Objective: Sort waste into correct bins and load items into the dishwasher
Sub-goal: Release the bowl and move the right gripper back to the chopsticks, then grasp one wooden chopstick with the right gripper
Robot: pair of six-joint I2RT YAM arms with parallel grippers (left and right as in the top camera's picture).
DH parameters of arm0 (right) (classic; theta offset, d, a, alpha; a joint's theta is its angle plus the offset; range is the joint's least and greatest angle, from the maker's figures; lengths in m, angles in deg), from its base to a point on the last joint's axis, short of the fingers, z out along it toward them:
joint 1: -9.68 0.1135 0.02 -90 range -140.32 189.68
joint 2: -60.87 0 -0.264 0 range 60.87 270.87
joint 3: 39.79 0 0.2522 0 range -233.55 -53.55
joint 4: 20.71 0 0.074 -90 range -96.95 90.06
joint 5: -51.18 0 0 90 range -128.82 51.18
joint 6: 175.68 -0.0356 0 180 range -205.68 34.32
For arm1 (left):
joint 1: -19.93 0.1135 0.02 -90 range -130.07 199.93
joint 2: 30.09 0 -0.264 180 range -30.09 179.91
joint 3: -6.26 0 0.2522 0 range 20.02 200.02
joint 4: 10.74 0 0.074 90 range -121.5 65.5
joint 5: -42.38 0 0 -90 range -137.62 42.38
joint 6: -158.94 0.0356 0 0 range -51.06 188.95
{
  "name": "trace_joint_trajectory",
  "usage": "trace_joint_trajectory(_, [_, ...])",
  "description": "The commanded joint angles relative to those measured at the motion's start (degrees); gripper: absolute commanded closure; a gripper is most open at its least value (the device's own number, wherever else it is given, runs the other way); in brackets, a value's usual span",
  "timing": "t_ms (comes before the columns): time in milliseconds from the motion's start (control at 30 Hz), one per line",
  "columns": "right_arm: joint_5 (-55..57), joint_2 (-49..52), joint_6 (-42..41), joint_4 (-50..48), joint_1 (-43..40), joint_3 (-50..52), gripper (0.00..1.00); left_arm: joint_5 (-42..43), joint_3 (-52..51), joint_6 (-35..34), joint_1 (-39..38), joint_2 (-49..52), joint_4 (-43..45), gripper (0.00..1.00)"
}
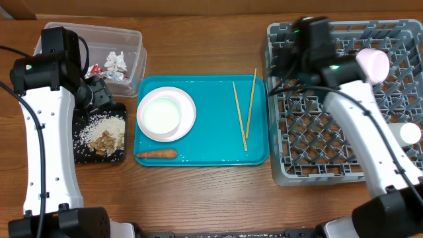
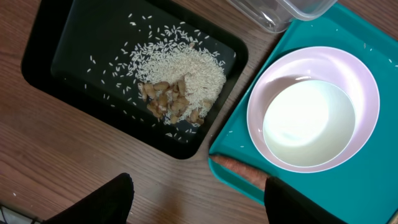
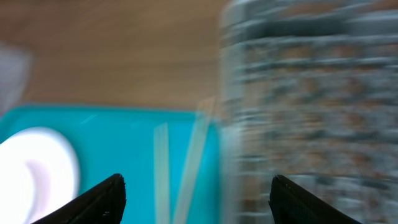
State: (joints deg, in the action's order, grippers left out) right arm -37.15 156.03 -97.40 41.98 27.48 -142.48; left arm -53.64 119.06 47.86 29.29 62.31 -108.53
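My left gripper (image 2: 199, 205) is open and empty, above the wood between the black tray (image 2: 74, 56) and the teal tray; overhead it is by the tub (image 1: 99, 94). The black tray (image 1: 82, 155) holds rice and brownish scraps (image 2: 180, 87). The clear tub (image 1: 135, 39) holds foil (image 1: 117, 63) and a red-white wrapper (image 1: 96, 69). A white bowl (image 1: 162, 114) sits on a white plate (image 1: 188, 112). The carrot (image 1: 156, 155) and chopsticks (image 1: 246, 112) lie on the teal tray. My right gripper (image 3: 196, 199) is open and empty, over the grey rack's (image 1: 317, 139) left edge, its view blurred.
The teal tray (image 1: 211, 142) lies between the black tray and the rack. A pink cup (image 1: 373, 64) sits at the rack's back right, and a white dish (image 1: 410, 134) at its right edge. The right arm crosses over the rack.
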Motion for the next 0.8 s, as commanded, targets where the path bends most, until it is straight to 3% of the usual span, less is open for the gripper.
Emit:
trace_joint_trajectory(0, [-8.8, 3.2, 0.6, -0.1, 5.4, -0.4, 0.23, 0.3, 0.3, -0.8, -0.4, -0.2, 0.0, 0.3])
trace_joint_trajectory(167, [-1.2, 10.4, 0.4, 2.7, 11.9, -0.4, 0.24, 0.3, 0.3, -0.8, -0.4, -0.2, -0.1, 0.3])
trace_joint_trajectory(400, [9.1, 16.0, -9.6, 3.3, 12.4, -0.4, 0.25, 0.3, -0.2, -0.8, -0.4, -0.2, -0.2, 0.29])
trace_joint_trajectory(567, [9.5, 20.0, -11.1, 1.8, 10.8, -0.4, 0.41, 0.3, -3.2, -0.8, -0.4, -0.2, 0.8, 0.29])
trace_joint_trajectory(767, [9.5, 23.7, -11.1, 1.8, 10.8, -0.4, 0.44, 0.3, -5.3, -0.8, -0.4, -0.2, 2.0, 0.29])
